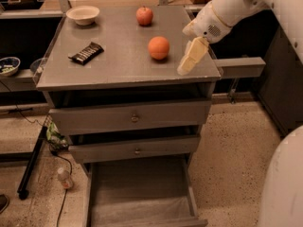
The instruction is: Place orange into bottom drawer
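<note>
Short gap between orange (pixel 158 48) and claw (pixel 185 66) over cabinet top (pixel 118 60); bottom drawer (pixel 139 186) open.

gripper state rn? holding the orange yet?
Gripper: open or shut cannot be told. It is not holding the orange, which sits apart from it on the cabinet top. The gripper hangs over that top's front corner.

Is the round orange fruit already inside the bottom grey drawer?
No, the round orange fruit sits on the grey cabinet top, the robot's hand hovering beside it.
</note>
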{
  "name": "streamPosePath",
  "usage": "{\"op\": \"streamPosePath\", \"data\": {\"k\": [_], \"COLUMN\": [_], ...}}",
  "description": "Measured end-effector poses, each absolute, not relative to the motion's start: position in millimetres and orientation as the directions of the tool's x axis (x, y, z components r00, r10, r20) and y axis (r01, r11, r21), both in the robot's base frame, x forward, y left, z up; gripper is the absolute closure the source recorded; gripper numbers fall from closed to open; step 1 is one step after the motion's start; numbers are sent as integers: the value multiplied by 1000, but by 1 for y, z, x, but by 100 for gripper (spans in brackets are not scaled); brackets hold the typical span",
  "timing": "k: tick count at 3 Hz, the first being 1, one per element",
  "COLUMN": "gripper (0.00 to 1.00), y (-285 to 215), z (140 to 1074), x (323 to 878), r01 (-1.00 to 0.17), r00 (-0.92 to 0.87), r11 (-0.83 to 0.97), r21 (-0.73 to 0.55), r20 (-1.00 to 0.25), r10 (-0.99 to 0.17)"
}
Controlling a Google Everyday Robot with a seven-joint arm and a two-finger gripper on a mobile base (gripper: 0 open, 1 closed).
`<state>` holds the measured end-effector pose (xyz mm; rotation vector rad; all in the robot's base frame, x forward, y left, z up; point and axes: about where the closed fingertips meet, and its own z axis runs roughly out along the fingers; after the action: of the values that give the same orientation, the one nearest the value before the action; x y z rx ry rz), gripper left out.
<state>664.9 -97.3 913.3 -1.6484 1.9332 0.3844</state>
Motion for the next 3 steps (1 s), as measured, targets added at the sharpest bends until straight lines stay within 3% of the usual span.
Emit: {"op": "streamPosePath", "data": {"k": [3], "gripper": [0], "y": [-100], "z": [893], "x": [694], "r01": [-969], "r00": [-128], "r11": [229], "r21": [-92], "r20": [-608], "r10": [-784]}}
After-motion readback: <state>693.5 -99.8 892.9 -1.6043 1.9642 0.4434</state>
